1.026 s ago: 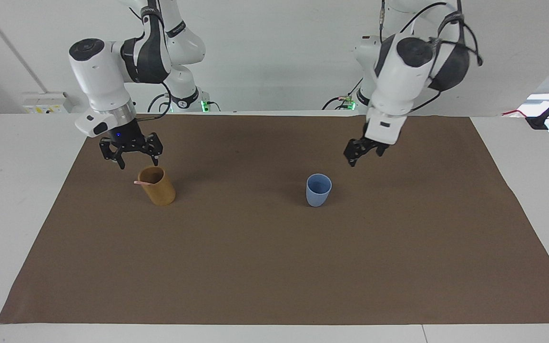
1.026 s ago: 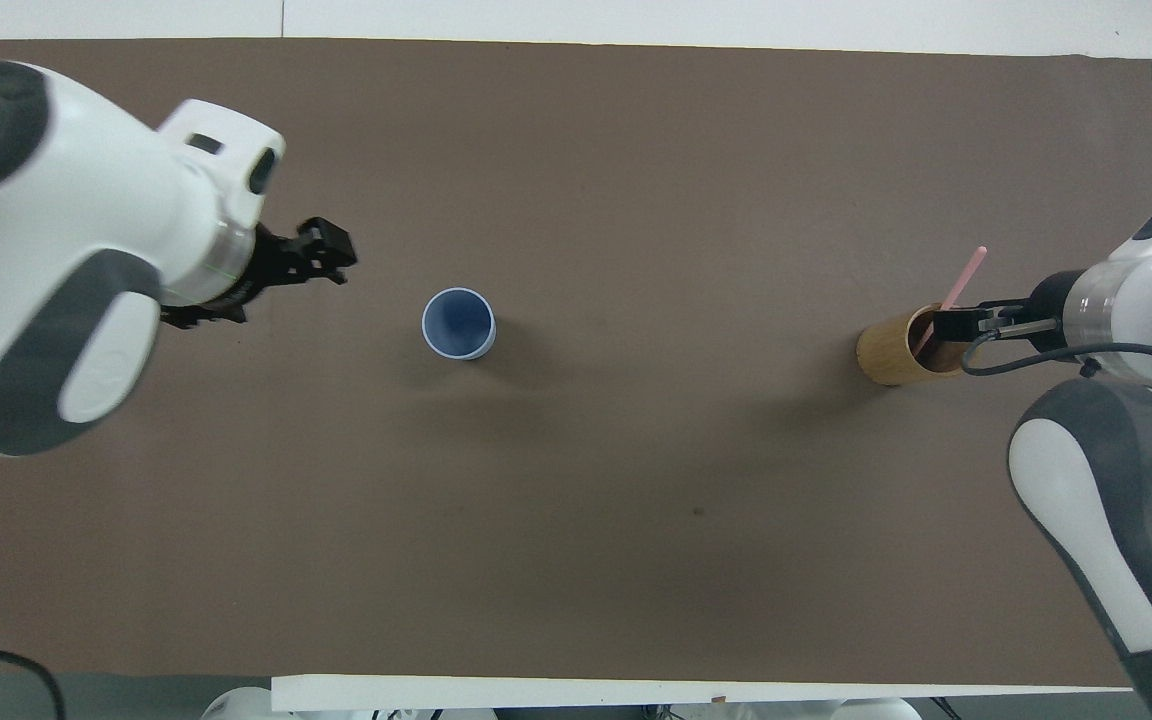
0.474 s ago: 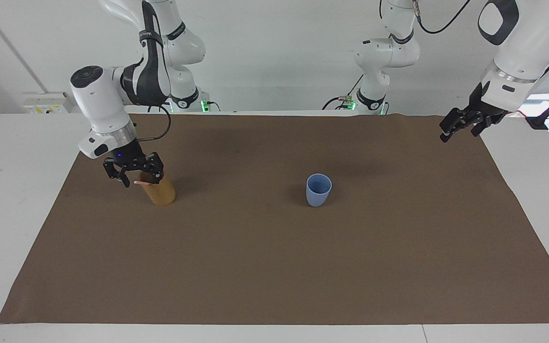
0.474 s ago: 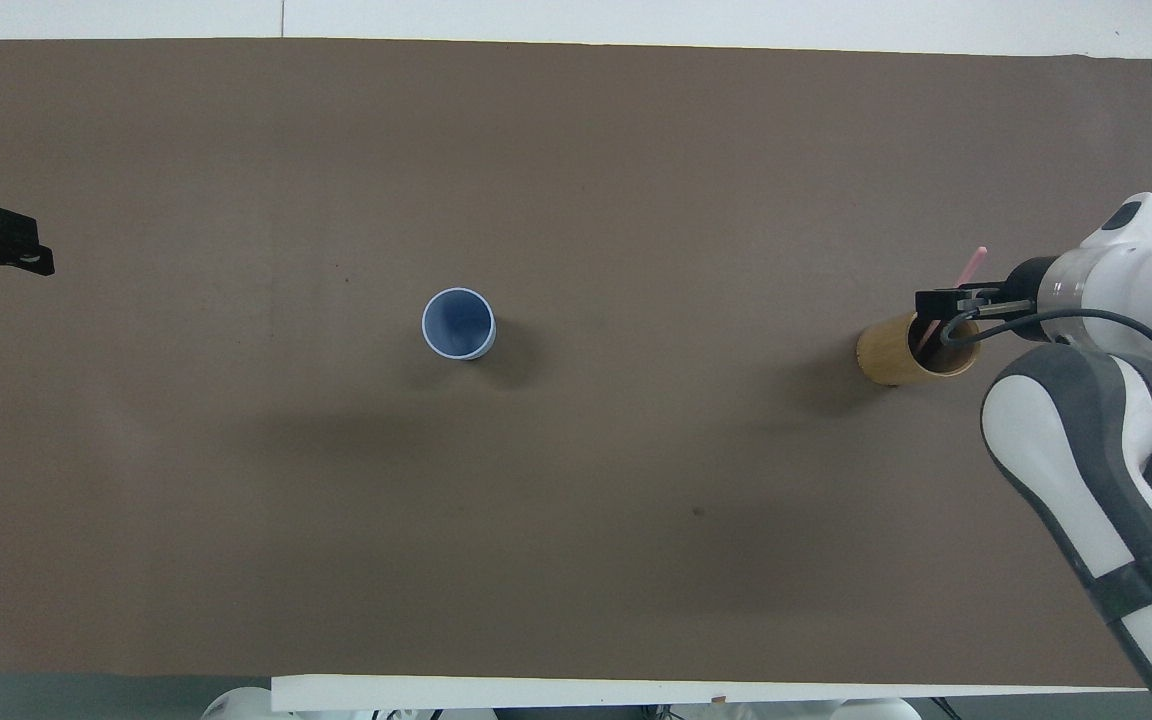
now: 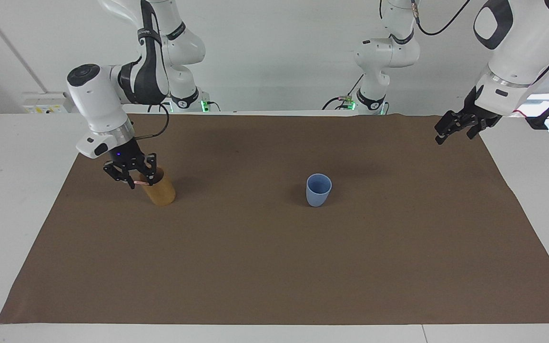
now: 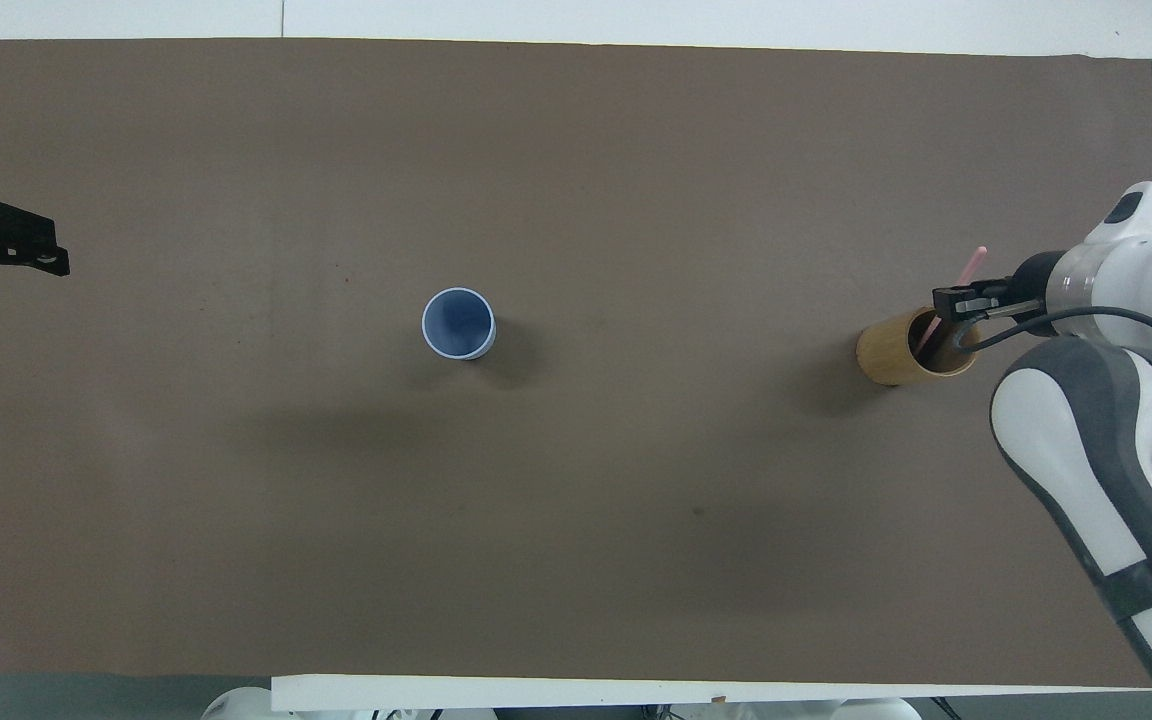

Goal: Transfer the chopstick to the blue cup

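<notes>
The pale-pink chopstick [image 6: 972,262] stands tilted in the tan-yellow cup [image 5: 161,194], toward the right arm's end of the table, its top sticking out over the rim. My right gripper [image 5: 141,183] is down at that cup's rim, open, with a finger on each side of the stick; it also shows in the overhead view [image 6: 954,302]. The light-blue cup [image 5: 318,190] stands upright and empty near the middle of the brown mat [image 5: 274,267]. My left gripper [image 5: 453,137] is open and empty, raised over the mat's edge at the left arm's end.
The tan-yellow cup [image 6: 896,350] stands upright. The blue cup [image 6: 457,323] stands apart from it, with bare mat [image 6: 676,200] between them. White tabletop [image 5: 12,190] surrounds the mat.
My left arm swung away from beside the blue cup to the mat's edge at its own end. My right gripper came down from above the tan cup to its rim, around the chopstick.
</notes>
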You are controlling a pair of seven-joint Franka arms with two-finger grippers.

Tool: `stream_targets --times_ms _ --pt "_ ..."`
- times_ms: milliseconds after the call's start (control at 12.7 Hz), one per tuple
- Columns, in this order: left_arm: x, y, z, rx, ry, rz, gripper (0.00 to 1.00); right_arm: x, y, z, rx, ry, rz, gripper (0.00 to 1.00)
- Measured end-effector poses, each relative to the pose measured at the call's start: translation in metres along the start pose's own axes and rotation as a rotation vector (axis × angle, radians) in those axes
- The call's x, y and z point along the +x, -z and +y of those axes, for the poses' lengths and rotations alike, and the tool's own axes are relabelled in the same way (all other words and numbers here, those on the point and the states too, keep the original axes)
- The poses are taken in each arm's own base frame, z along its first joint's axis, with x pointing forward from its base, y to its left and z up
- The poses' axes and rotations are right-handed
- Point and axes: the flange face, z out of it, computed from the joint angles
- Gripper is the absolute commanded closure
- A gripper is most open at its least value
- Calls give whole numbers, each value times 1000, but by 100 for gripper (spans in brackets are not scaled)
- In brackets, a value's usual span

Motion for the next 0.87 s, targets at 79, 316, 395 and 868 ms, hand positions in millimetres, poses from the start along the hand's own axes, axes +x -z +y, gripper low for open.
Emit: stream_targets --times_ms 79,316,395,868 --pt "0 0 0 0 0 0 0 0 0 -1 0 2 -1 84" --pt "0 0 0 0 0 0 0 4 3 -3 0 26 4 100" --pt "0 0 0 0 0 0 0 7 6 -4 1 33 2 100" --pt "0 0 0 0 0 0 0 51 124 -7 -21 200 -33 100"
